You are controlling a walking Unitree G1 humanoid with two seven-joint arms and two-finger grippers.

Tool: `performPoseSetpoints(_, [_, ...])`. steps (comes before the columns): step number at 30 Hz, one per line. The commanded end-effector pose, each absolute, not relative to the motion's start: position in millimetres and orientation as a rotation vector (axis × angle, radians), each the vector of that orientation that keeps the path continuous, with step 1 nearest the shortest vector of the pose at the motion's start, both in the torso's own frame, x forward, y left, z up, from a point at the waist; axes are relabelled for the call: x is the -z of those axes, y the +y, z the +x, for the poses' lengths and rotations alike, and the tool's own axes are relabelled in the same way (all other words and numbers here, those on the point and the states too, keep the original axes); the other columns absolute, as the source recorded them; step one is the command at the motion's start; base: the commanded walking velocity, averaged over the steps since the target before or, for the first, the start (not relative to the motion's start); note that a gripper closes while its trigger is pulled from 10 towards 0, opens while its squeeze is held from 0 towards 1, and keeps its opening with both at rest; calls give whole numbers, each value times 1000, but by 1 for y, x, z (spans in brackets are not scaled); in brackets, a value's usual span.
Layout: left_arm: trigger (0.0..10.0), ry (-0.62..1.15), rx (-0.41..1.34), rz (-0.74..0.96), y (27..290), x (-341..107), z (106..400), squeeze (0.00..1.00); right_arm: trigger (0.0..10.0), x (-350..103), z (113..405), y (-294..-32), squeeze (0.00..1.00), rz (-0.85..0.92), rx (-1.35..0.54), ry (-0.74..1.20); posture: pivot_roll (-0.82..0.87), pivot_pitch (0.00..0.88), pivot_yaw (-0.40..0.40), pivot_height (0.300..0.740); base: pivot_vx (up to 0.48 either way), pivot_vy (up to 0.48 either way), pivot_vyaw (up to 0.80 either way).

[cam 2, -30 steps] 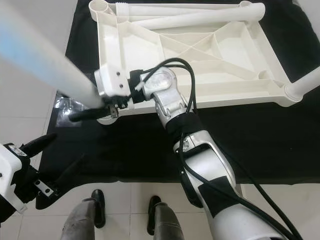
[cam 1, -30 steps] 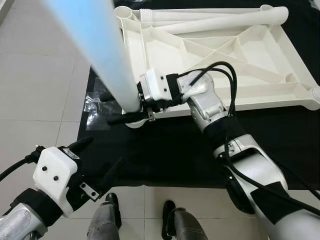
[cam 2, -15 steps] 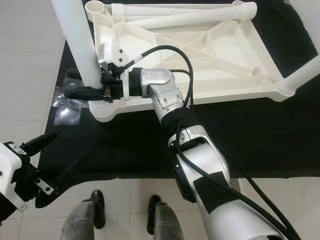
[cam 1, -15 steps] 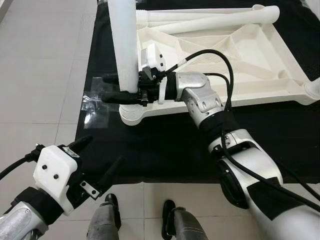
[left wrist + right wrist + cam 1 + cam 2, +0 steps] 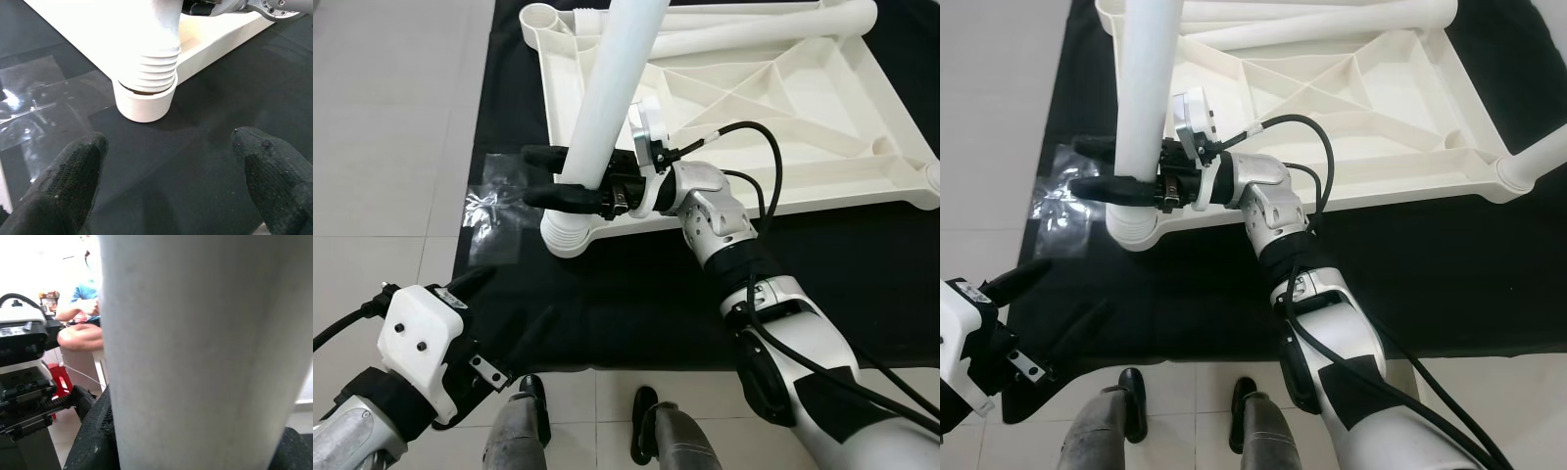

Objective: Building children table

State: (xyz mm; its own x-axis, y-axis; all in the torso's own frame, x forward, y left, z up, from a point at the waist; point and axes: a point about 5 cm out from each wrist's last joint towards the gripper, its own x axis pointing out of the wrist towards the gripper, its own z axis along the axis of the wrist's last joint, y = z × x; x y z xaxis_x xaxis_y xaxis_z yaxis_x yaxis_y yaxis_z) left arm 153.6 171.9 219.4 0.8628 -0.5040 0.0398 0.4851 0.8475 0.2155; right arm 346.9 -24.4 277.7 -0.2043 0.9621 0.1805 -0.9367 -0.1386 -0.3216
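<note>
With our right gripper (image 5: 570, 178) clamped on the table leg (image 5: 607, 103), we keep it tilted in the corner socket (image 5: 145, 103) while threading, our left gripper (image 5: 171, 181) waiting spread nearby.

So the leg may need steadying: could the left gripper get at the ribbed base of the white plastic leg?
Probably yes. The left gripper is open and faces the ribbed base of the white plastic leg, with bare black mat between; the right gripper grips higher up.

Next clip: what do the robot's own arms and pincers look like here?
Both arms are silver metal with black joint bands. The right arm carries looping black cables to a white wrist housing; its right pincer has two long black fingers. The left pincer matches, behind a white blocky housing with two dark screw holes and a black cable.
</note>
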Motion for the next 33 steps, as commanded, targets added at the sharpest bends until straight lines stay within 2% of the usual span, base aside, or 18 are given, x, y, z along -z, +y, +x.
performPoseSetpoints(1, [10000,-80,528,191,172,-217,149,0,10000,-255,348,-27,0,-137,-1719,-322,253,438,-105,740,0,0,0])
performPoseSetpoints(17, [10000,-78,527,194,173,-218,149,0,10000,-251,337,-27,0,-534,-1873,-317,251,440,-114,740,0,0,0])
performPoseSetpoints(33, [10000,-86,528,192,171,-218,149,0,10000,-257,338,-22,0,-525,-1971,-175,245,436,-125,740,0,0,0])
